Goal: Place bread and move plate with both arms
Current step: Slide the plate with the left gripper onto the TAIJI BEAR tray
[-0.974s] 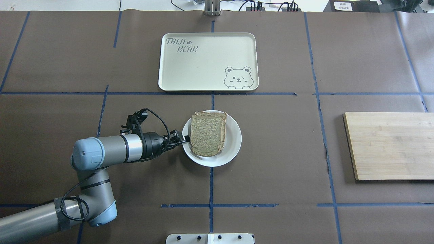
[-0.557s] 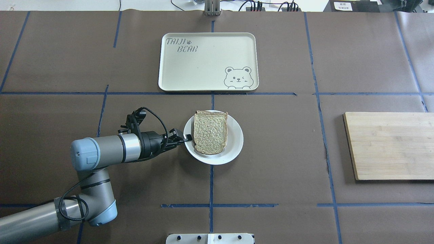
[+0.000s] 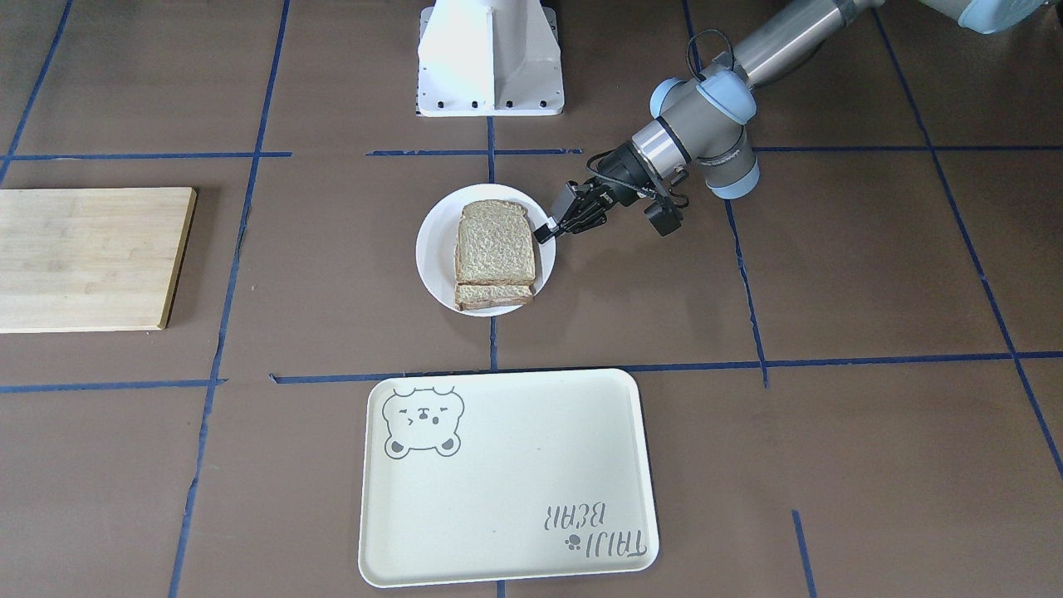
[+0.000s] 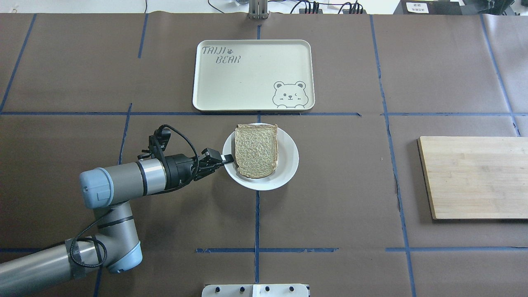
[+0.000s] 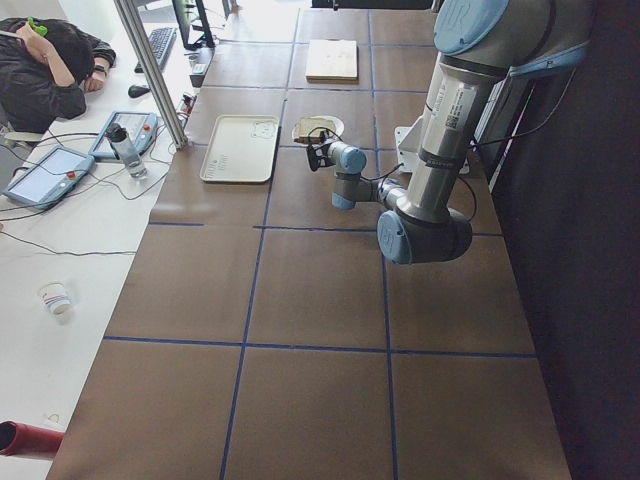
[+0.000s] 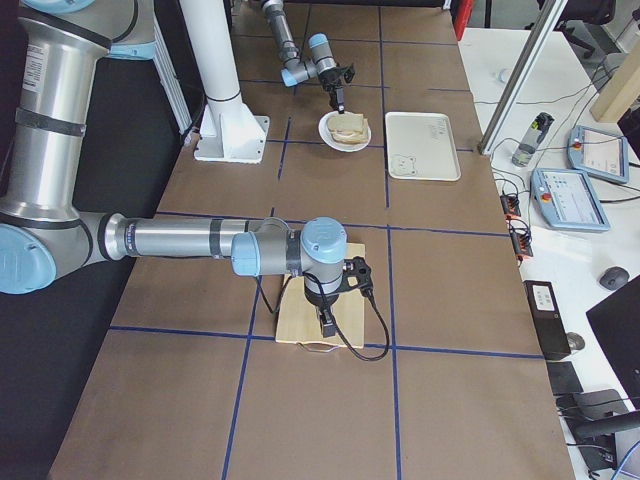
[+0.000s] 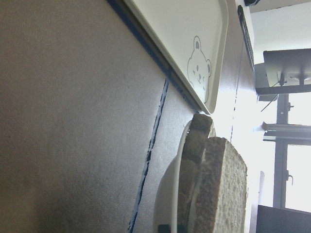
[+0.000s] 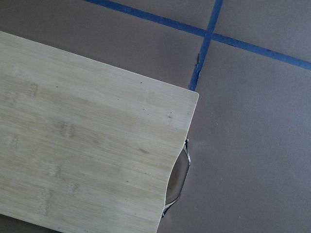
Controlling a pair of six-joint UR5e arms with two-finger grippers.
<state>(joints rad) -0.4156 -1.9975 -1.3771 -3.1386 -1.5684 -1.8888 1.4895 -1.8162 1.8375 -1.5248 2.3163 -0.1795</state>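
The plate point(image 4: 286, 161) is held raised off the brown surface point(image 4: 350, 185) just on the robot's side of the tray point(image 4: 247, 78), close to the tray's long edge below the bear drawing but not touching it. The bread point(image 4: 256, 150) lies flat on the plate, its domed edge pointing away from the tray and its straight edge reaching the plate's rim on the tray side. The front-facing view shows a second slice point(image 3: 494, 296) under it, its crust sticking out on the side nearest the tray (the left wrist camera also shows two slices stacked).

The left end effector point(image 4: 226, 158) reaches in nearly level from the robot's left and is clenched on the plate's rim, on the side of the plate that faces away from the bear corner of the tray. The plate is raised off the surface.

The cutting board point(image 4: 474, 177) lies well apart from the tray, off toward the robot's right. The right end effector point(image 6: 325, 323) hangs pointing down over the board's near end; whether it is released or clenched cannot be told, since only the side view shows it.
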